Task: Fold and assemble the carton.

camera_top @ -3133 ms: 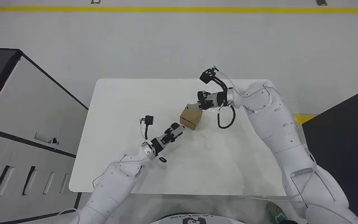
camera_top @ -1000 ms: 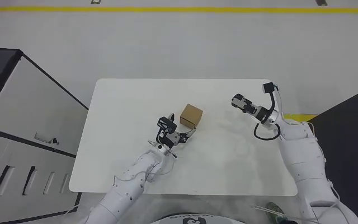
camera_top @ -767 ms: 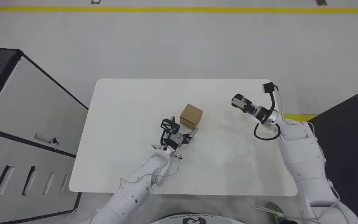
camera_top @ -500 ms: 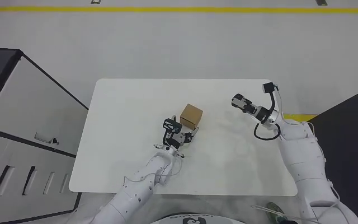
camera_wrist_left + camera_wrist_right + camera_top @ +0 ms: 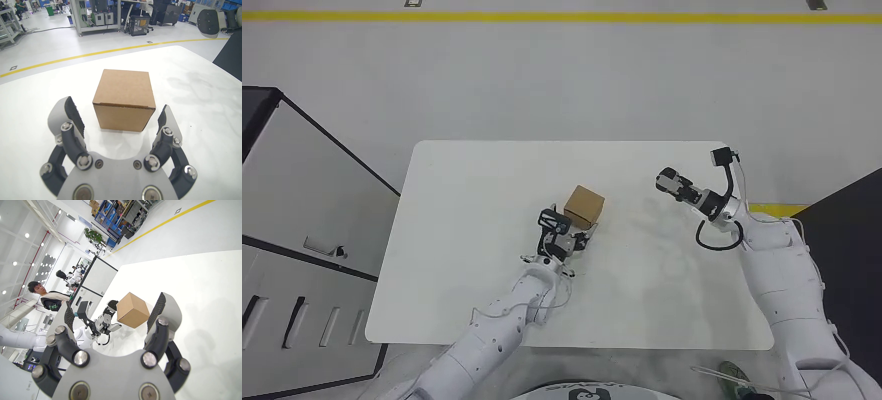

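Closing in on the small brown cardboard carton (image 5: 584, 206), shut, mid-way across the white table (image 5: 472, 200).
Left gripper (image 5: 573, 239) spread wide just beside it, not touching; right gripper (image 5: 667, 182), wide too, now pulled well apart: folding seemingly done.

A plain brown cardboard carton (image 5: 584, 207), folded into a closed cube, sits upright near the middle of the white table (image 5: 462, 200), turned slightly askew, its top flap tucked shut.
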Tool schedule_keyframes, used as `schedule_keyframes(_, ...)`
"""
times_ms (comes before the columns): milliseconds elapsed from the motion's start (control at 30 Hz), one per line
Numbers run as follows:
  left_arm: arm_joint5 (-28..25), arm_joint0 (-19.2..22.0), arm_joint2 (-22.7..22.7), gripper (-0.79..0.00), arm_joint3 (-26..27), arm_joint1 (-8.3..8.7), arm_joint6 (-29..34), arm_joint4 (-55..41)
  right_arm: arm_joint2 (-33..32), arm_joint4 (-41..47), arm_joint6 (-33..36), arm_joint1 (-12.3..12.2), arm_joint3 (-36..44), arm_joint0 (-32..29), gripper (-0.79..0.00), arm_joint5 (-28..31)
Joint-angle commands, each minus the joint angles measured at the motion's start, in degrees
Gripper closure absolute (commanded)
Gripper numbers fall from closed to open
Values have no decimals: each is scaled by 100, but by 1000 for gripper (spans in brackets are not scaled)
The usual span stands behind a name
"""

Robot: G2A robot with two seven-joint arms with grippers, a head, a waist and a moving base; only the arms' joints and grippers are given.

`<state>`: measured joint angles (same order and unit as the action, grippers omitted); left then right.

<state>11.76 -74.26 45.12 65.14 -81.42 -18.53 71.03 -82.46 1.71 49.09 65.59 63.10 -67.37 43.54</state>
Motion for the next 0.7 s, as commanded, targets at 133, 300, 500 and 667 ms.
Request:
schedule_keyframes(133, -204, 182, -80, -785, -354, -106, -83, -103, 0, 0, 0, 0, 0, 0, -785, 0)
schedule_keyframes(300, -270, 300, -101, -785, -574, -188, -187, -196, 0, 0, 0, 0, 0, 0, -785, 0)
schedule_keyframes(500, -390, 405, -99, -785, -817, -260, -245, -264, 0, 0, 0, 0, 0, 0, -785, 0)
schedule_keyframes(667, -463, 467, -99, -785, -981, -316, -281, -303, 0, 0, 0, 0, 0, 0, -785, 0)
